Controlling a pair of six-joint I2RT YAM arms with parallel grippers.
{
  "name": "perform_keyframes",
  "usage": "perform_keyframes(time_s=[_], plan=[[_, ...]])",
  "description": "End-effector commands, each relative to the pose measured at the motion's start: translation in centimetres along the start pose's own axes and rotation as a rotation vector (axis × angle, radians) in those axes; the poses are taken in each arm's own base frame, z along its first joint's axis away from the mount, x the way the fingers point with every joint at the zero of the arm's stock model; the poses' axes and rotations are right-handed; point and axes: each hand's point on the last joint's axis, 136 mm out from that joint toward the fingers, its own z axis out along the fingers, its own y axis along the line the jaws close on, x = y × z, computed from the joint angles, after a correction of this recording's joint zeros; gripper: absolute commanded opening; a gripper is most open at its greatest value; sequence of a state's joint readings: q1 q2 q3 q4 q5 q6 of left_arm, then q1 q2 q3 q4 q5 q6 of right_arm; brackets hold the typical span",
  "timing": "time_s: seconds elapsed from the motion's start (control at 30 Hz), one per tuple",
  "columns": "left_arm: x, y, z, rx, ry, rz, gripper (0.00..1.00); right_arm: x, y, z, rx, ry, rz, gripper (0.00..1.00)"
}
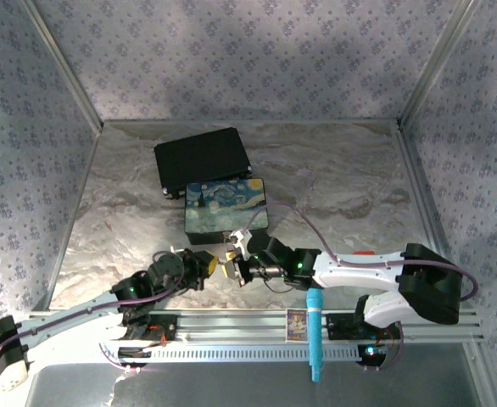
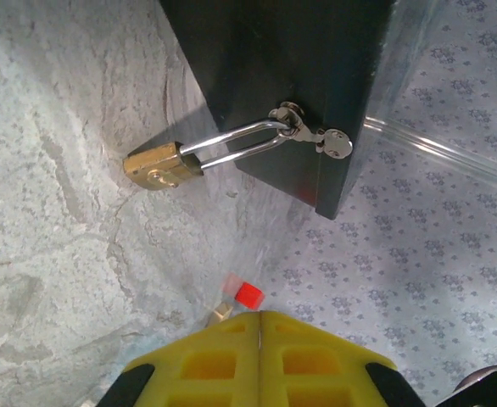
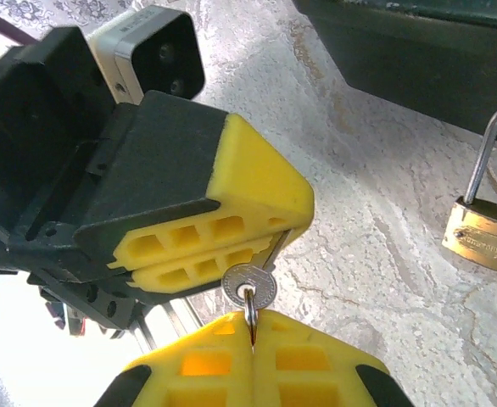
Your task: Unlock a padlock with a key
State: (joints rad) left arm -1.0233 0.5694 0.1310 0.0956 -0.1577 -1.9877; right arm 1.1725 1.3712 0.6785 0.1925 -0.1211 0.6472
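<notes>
Right wrist view puts our right gripper [image 3: 253,332] nearest, its yellow fingers pressed together on the ring of the key [image 3: 248,287]. Just beyond, our left gripper [image 3: 274,242] is clamped on the key's blade. Farther off, we see the padlock [image 3: 482,237] resting on the marbled table [image 3: 359,195], its shackle hooked through the hasp of the dark box [image 3: 418,51].

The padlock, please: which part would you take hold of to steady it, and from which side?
I'd take the padlock by its brass body, jaws across the narrow sides, coming from the open side. Its shackle is threaded through the box hasp, so only the body, resting on the table, is free.
</notes>
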Motion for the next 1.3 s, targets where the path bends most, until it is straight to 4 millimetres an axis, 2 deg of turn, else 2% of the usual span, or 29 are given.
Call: perform_keyframes(time_s=[0.0,0.03,0.07,0.1,0.17,0.2,0.27,0.37,0.5,0.6,0.73,0.8,0.9,1.03,1.27], plan=[[0.1,-1.4,-0.4,0.016,-0.021,0.065,0.0,-0.8,0.2,-0.5,-0.021,-0.038,0.017,0.0],[0.2,-1.8,-0.5,0.026,-0.022,0.089,0.0,-0.8,0.0,-0.6,-0.022,-0.039,0.027,0.04],[0.3,-2.3,-0.6,0.032,-0.024,0.116,0.0,-0.9,-0.1,-0.8,-0.026,-0.042,0.038,0.15],[0.4,-2.9,-0.7,0.043,-0.029,0.153,0.0,-1.0,-0.2,-1.0,-0.03,-0.048,0.048,0.34],[0.3,-4.6,-1.1,0.064,-0.07,0.286,0.0,-1.8,-0.7,-1.9,-0.011,-0.089,0.081,0.81],[0.2,-5.3,-1.3,0.069,-0.09,0.349,0.0,-2.2,-1.4,-2.5,0.019,-0.12,0.1,0.98],[0.0,-6.8,-1.5,0.094,-0.129,0.481,0.0,-3.3,-2.2,-3.9,0.042,-0.172,0.122,0.99],[0.2,-8.3,-1.1,0.159,-0.13,0.557,0.0,-5.0,-2.6,-6.1,0.026,-0.263,0.15,0.99],[1.4,-10.6,-0.9,0.274,-0.123,0.671,0.0,-7.6,-0.8,-8.6,-0.175,-0.374,0.243,0.98],[2.3,-12.1,-1.0,0.373,-0.113,0.697,0.0,-9.2,1.4,-9.8,-0.315,-0.422,0.281,0.94],[3.7,-14.1,-1.7,0.481,-0.083,0.707,0.0,-9.7,2.4,-9.8,-0.366,-0.431,0.293,0.87],[4.1,-14.7,-2.1,0.515,-0.072,0.699,0.0,-9.8,2.3,-9.4,-0.382,-0.435,0.306,0.76],[4.4,-15.4,-2.5,0.549,-0.065,0.681,0.0,-10.2,3.1,-9.2,-0.442,-0.446,0.302,0.66],[4.7,-15.7,-2.5,0.57,-0.043,0.649,0.0,-10.1,4.0,-8.6,-0.473,-0.432,0.281,0.57],[5.1,-16.0,-2.3,0.583,-0.025,0.627,0.0,-9.9,3.7,-8.2,-0.479,-0.44,0.287,0.38]])
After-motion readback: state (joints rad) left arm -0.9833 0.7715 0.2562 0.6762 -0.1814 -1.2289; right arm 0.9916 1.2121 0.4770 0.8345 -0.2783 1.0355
